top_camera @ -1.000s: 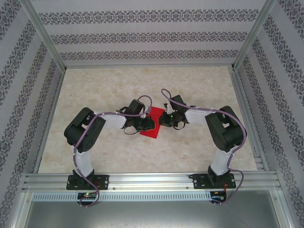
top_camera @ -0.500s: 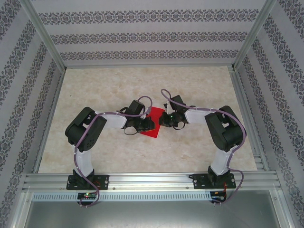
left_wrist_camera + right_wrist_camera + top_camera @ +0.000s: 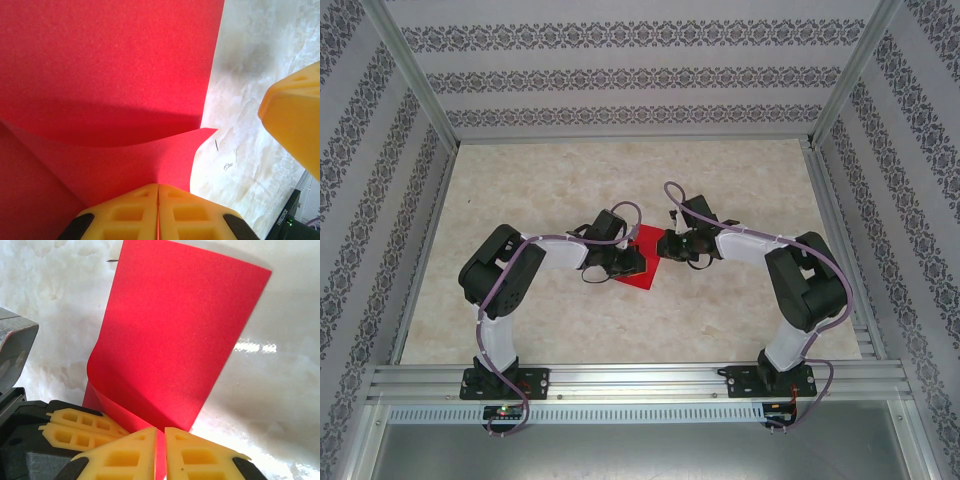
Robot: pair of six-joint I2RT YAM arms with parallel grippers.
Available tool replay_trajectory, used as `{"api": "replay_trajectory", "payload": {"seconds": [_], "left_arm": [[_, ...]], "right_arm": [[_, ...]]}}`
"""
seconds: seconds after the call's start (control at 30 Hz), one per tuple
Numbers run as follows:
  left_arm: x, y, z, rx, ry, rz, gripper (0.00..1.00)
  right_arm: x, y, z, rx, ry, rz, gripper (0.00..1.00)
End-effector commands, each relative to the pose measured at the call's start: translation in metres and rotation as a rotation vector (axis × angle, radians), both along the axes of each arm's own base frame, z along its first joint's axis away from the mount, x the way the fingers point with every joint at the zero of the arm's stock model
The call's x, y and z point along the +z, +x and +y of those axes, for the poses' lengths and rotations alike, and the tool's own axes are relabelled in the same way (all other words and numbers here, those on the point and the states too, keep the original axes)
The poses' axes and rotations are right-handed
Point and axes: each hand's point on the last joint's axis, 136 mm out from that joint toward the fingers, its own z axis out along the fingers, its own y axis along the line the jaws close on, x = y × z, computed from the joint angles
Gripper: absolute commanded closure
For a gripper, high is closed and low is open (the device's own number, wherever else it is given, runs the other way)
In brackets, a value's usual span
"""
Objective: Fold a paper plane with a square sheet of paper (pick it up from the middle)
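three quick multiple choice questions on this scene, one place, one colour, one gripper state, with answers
1. Where is the square sheet of paper?
A) on the table between the left gripper and right gripper
B) in the far left corner
C) at the near edge

2. Its colour?
A) blue
B) red
C) white

3. The left gripper is:
A) wide open
B) shut on the sheet's edge
C) shut on nothing

Answers:
1 A: the top view shows it between them.
2 B: it is bright red throughout.
3 B: its fingers meet on red paper.
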Motion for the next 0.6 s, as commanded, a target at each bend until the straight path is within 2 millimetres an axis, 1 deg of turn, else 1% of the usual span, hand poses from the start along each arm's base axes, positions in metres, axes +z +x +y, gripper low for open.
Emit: {"api": "replay_trajectory", "payload": {"seconds": [0.0,0.23,0.4,0.57], "left_arm": [[-0.020,-0.008,0.011,-0.001,0.089,0.031,0.90],[-0.020,-0.008,0.010,-0.004,0.088,0.031,0.90],[-0.019,-0.008,0.010,-0.005,0.088,0.030,0.90],[-0.016,-0.007,0.008,-0.011,0.082,0.022,0.90]], "right_arm": [[-0.001,-0.002,0.008,0.018,0.005,0.003,0.88],[-0.013,-0.005,0.023,0.050,0.037,0.039,0.90],[-0.022,-0.005,0.019,0.037,0.009,0.052,0.91],[-0.037,-0.007,0.006,0.010,-0.056,0.076,0.91]]}}
